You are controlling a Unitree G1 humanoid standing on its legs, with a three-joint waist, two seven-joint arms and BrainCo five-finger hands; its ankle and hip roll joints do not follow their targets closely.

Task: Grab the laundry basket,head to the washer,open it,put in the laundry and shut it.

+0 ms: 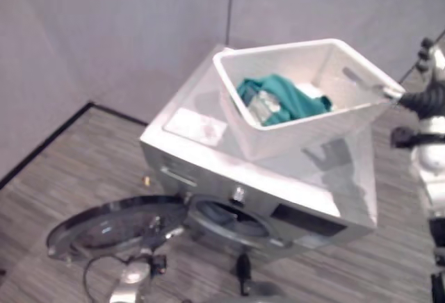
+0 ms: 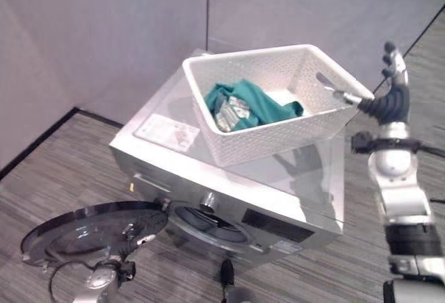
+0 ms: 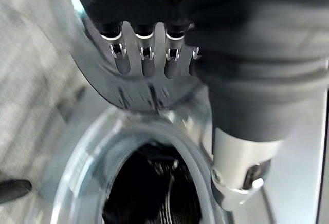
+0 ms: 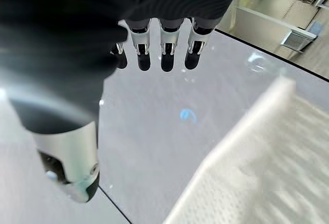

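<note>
Our right hand (image 2: 393,74) hangs open just beside the basket's (image 2: 278,136) right rim, floor free behind it. Laundry (image 2: 247,105) lies inside the basket atop the washer (image 2: 208,171). Our left hand (image 3: 149,59), fingers straight, rests against the swung-open door (image 2: 90,232).
</note>
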